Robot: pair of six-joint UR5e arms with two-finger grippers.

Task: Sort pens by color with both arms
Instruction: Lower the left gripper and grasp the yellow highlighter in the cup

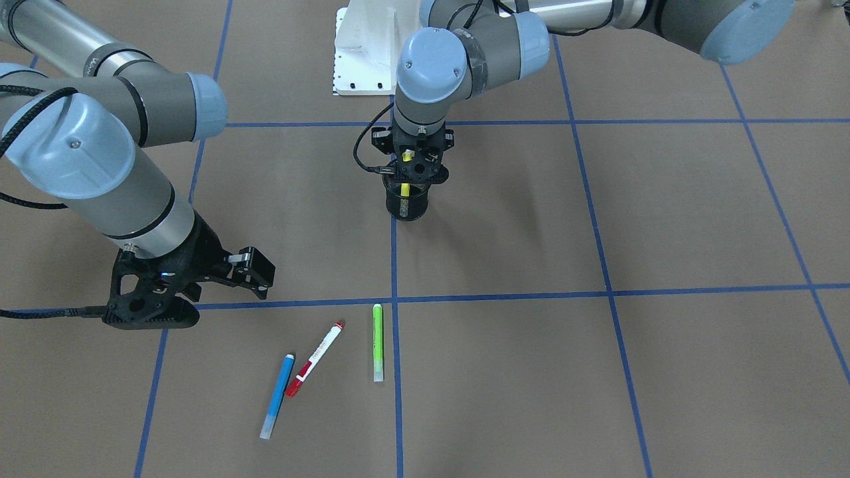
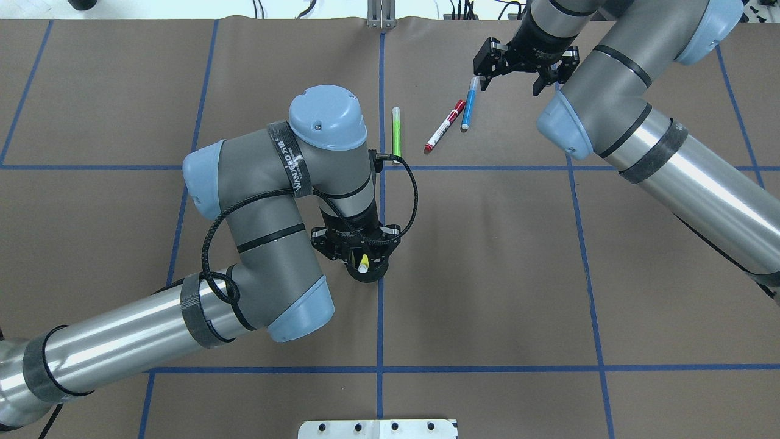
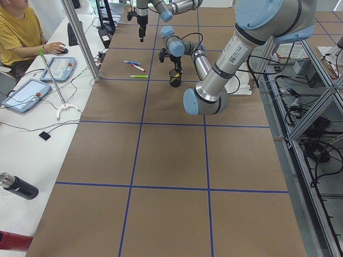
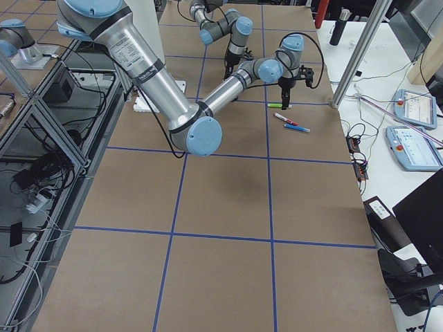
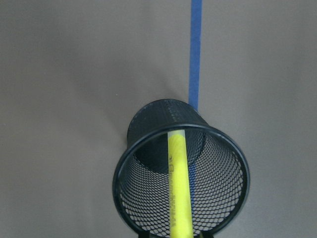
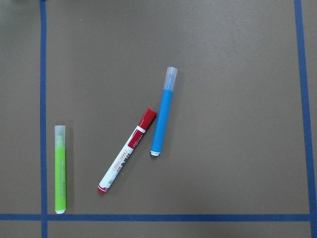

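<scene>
My left gripper (image 1: 413, 166) stands straight over the black mesh cup (image 1: 406, 207) at the table's middle, closing on the yellow pen (image 1: 406, 157), which stands upright with its lower end in the cup. The left wrist view shows the yellow pen (image 5: 178, 188) reaching down into the cup (image 5: 148, 124). The blue pen (image 2: 469, 102), the white-barrelled red-capped pen (image 2: 445, 126) and the green pen (image 2: 397, 132) lie flat on the far side. My right gripper (image 2: 515, 76) is open and empty, hovering just right of the blue pen. All three show in the right wrist view: blue pen (image 6: 162, 111), red-capped pen (image 6: 127, 151), green pen (image 6: 60, 169).
Blue tape lines (image 2: 381, 213) divide the brown table into squares. The white pedestal base (image 2: 378, 428) sits at the robot's edge. An operator (image 3: 16, 32) with tablets sits beyond the far side.
</scene>
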